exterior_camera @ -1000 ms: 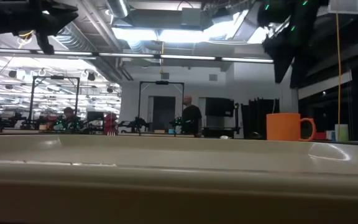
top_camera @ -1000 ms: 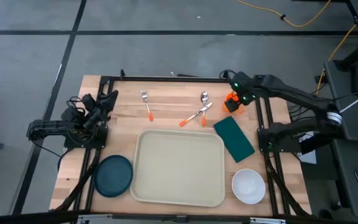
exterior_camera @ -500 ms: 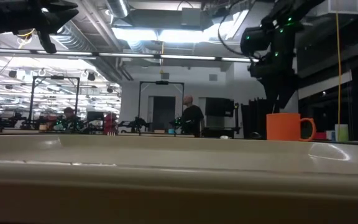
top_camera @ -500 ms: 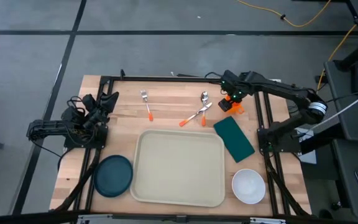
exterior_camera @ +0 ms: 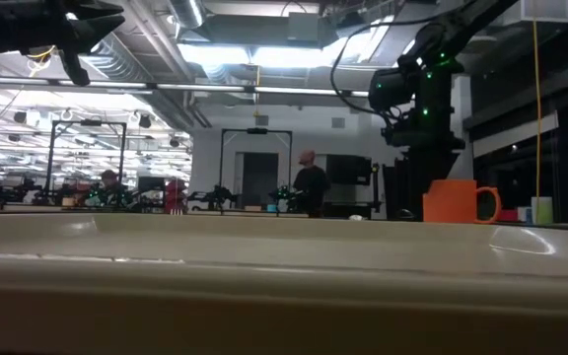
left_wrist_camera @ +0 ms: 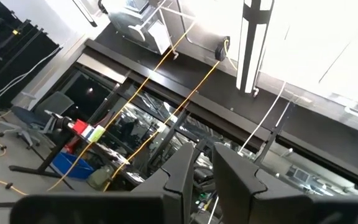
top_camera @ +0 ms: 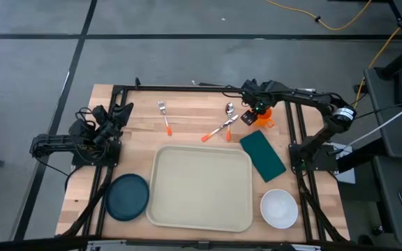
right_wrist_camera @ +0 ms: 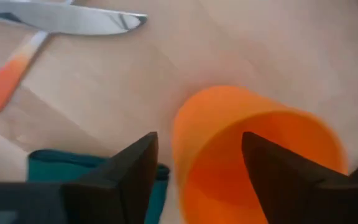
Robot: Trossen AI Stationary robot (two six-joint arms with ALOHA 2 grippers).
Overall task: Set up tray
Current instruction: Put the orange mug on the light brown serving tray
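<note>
Tray: a large cream rectangle with rounded corners and a raised rim is seen lying flat at the near middle of the wooden table, nothing resting in it; in the low view its pale rim fills the foreground. A dark blue plate is set just beside its left edge; a white bowl sits off its near right corner; a green cloth lies tilted along its right side. Beyond the tray a fork, a knife and a spoon, all orange-handled, are spread on the wood. An orange mug stands at the far right. The right gripper is held directly over the mug, its fingers spread wide about the near wall of the mug; a second ago it was farther to the right and higher, and it has since been brought inward and down. The left gripper is parked at the table's left edge, unchanged; its fingers are nearly closed.
</note>
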